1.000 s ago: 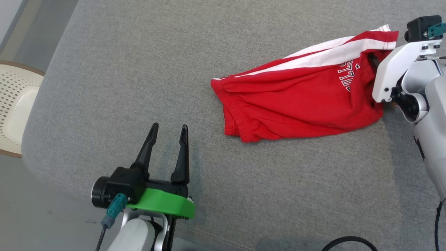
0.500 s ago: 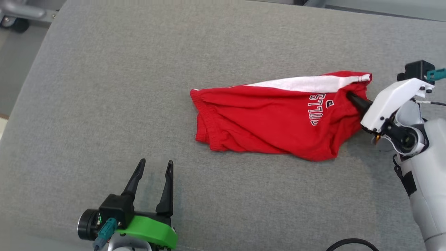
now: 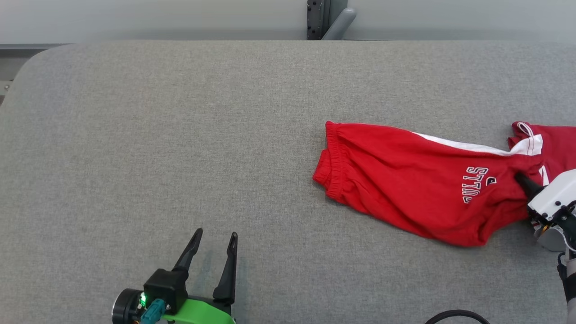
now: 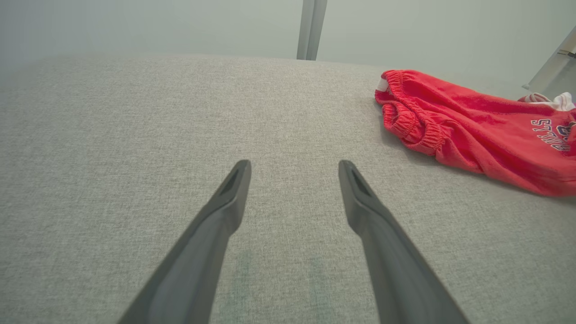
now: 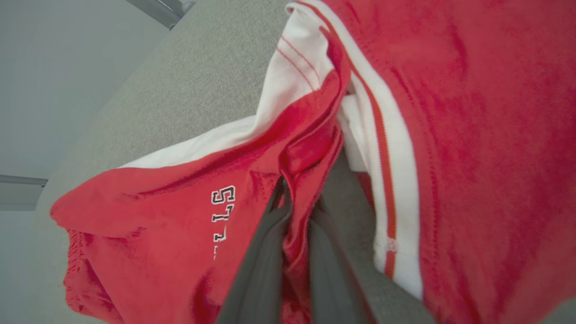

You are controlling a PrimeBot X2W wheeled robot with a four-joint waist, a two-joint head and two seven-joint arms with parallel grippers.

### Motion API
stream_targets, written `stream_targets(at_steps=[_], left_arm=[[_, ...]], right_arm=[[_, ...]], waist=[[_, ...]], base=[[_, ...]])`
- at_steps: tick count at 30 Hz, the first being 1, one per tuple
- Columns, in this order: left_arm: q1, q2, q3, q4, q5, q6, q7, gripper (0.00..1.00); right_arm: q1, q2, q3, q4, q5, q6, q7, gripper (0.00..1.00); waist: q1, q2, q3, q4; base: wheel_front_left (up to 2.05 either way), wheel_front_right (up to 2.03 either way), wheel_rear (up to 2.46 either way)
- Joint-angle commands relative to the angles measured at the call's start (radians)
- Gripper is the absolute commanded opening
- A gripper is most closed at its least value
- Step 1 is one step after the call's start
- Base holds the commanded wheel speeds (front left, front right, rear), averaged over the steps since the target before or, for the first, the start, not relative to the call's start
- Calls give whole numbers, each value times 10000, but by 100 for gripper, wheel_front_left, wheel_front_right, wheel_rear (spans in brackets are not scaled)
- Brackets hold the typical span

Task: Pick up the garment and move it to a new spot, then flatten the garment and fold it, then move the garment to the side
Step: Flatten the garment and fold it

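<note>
The garment [image 3: 405,189] is a pair of red shorts with a white side stripe and white lettering, lying rumpled on the grey padded surface at the right. My right gripper [image 3: 518,176] is shut on a fold of red cloth near the leg hem. In the right wrist view a pinched ridge of the garment [image 5: 297,171] runs between the dark fingers [image 5: 261,261]. My left gripper [image 3: 213,238] stands open over bare surface at the lower left, well apart from the shorts. The left wrist view has the garment [image 4: 472,126] at upper right, beyond the spread fingers [image 4: 225,216].
The grey padded surface [image 3: 180,135] stretches wide to the left of the shorts. Its far edge meets a pale wall, where a dark post [image 3: 321,20] stands. A black cable [image 3: 454,315] loops at the bottom right.
The head camera has swung, shifting the whole picture. My right gripper has shut on the garment's leg end and the cloth there is now drawn up into a ridge. The left gripper stays open.
</note>
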Motion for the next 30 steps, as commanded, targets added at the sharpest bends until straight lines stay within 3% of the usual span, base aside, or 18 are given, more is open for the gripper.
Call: stream_targets(at_steps=[1, 6, 10, 13, 21, 30], left_arm=[[173, 14, -50, -30, -50, 83, 6, 100], [348, -20, -167, -84, -88, 136, 64, 100], [319, -4, -208, -139, -99, 142, 123, 100], [129, -2, -269, -190, -55, 104, 158, 100], [-226, 105, -372, -19, 11, -36, 242, 100], [-206, -71, -551, 310, -95, -89, 151, 100]], right_arm=[[-23, 117, -184, -331, -58, -2, -30, 0], [-205, 773, 10, -1997, 165, 0, 328, 0], [-306, 1475, 1020, -3208, 81, 0, 676, 0], [-319, 1751, 2052, -3403, -111, 0, 611, 0], [-872, 1796, 4813, -1334, 590, 0, -1184, 0], [-2104, 1797, 6020, 1145, 1063, 0, -2939, 0]], waist=[[0, 118, -84, -68], [0, 118, -151, -49], [0, 118, -122, -120], [0, 118, -38, -113], [0, 118, 176, 248], [0, 118, 142, 569]], base=[[0, 0, 0], [0, 0, 0], [0, 0, 0], [0, 0, 0], [0, 0, 0], [0, 0, 0]])
